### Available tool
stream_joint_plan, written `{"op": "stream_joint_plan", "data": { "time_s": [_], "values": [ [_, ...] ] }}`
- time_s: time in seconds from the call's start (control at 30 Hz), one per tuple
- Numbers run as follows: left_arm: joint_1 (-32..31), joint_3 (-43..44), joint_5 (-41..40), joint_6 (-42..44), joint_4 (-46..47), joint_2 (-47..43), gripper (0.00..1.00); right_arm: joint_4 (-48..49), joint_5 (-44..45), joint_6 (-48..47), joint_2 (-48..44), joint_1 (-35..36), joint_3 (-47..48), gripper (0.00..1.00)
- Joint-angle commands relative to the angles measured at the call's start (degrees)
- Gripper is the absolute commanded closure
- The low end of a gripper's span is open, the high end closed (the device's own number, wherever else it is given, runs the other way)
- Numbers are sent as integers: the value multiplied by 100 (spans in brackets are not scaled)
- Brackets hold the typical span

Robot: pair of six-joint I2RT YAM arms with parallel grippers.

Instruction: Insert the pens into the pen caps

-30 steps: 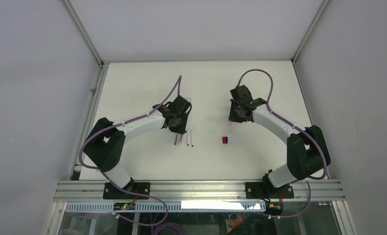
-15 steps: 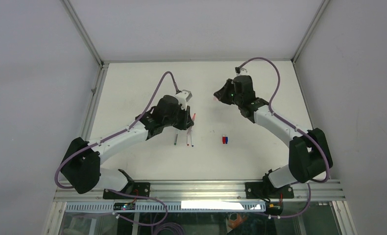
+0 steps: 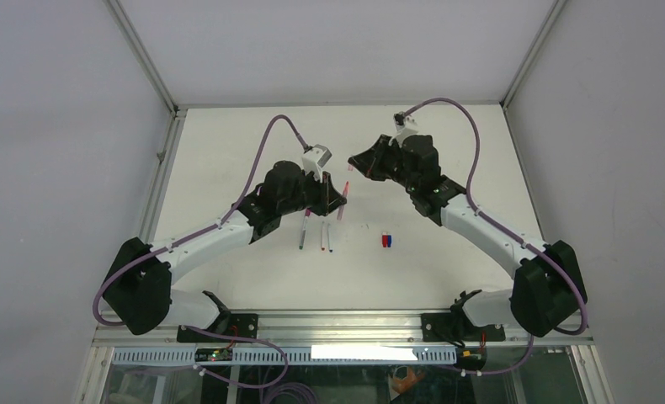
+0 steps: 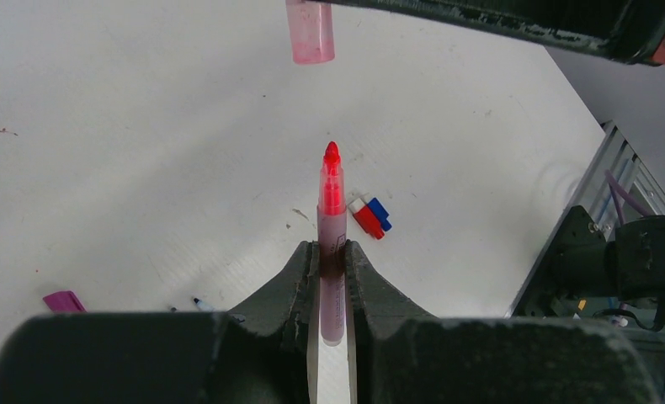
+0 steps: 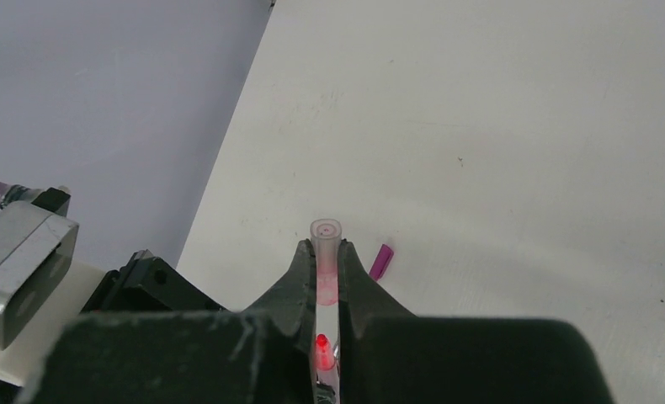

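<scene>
Top view looks down from behind; wrist views (close, facing each other) share the pink pen.

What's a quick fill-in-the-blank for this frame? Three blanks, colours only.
1. The left gripper is shut on a pen whose tip is ____.
2. The cap between the right gripper fingers is translucent ____.
3. The loose red cap lies against a ____ one.
Missing words: red; pink; blue.
</scene>
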Motion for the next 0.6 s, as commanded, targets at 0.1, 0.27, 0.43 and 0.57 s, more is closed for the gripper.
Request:
{"op": "stream_joint_plan", "data": {
  "time_s": [0.1, 0.27, 0.43, 0.57],
  "values": [
    [15, -30, -110, 12, 403, -281, 100, 89, -142, -73, -379, 128, -132, 100],
    [14, -26, -129, -4, 420, -248, 100, 15, -151, -64, -398, 180, -196, 100],
    [14, -29, -167, -5, 425, -237, 100, -50, -166, -81, -368, 222, -216, 100],
    [21, -26, -190, 12, 421, -245, 100, -105, -199, -90, -339, 240, -257, 100]
  ]
}}
